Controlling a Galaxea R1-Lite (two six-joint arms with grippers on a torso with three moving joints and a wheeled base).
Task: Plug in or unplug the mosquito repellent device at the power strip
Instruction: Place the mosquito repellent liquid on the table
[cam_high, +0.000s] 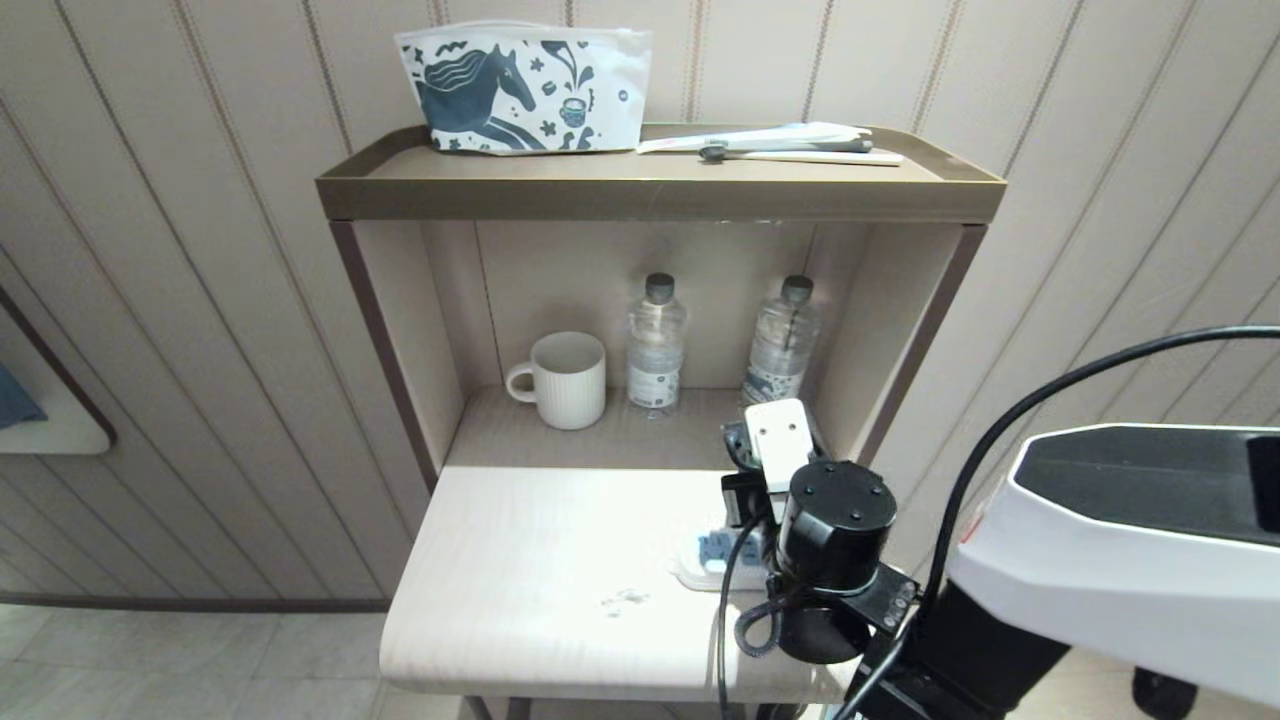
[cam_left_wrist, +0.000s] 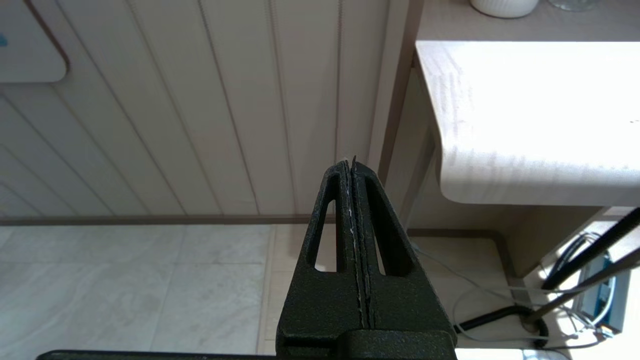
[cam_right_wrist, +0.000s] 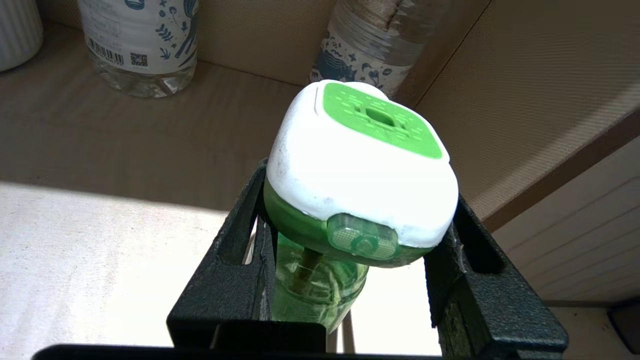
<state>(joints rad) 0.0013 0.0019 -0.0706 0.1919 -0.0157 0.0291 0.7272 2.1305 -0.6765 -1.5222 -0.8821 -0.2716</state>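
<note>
The mosquito repellent device (cam_right_wrist: 350, 170), white with a green top and a clear green bottle (cam_right_wrist: 310, 290) beneath, sits tilted between the fingers of my right gripper (cam_right_wrist: 357, 200), which is shut on its sides. Its prongs are hidden. In the head view my right wrist (cam_high: 835, 520) hangs over the right part of the tabletop (cam_high: 540, 560) and hides the device. Just left of the wrist, one rounded end of the white power strip (cam_high: 700, 565) shows; the rest is covered. My left gripper (cam_left_wrist: 351, 162) is shut and empty, parked low beside the table above the floor.
In the shelf niche behind stand a white ribbed mug (cam_high: 565, 380) and two clear water bottles (cam_high: 655, 345) (cam_high: 782, 345). A horse-print pouch (cam_high: 520, 90) and some flat items lie on the top shelf (cam_high: 660, 185). Cables (cam_left_wrist: 550, 280) lie on the floor under the table.
</note>
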